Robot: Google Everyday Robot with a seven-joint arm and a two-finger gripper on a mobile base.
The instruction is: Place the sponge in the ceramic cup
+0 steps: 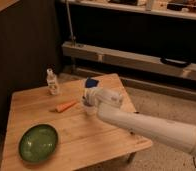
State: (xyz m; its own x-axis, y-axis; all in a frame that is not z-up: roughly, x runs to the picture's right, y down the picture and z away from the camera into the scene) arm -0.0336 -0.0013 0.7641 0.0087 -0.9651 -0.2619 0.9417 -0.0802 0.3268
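My gripper is over the middle of the wooden table, at the end of the white arm that reaches in from the right. It is starting to open around the blue sponge, which sticks up at the gripper's top. Directly under the gripper stands the pale ceramic cup; the gripper hides most of it and only its lower part shows.
A small clear bottle stands at the table's back left. An orange carrot lies just left of the cup. A green bowl sits at the front left. Dark shelving runs along the wall behind the table.
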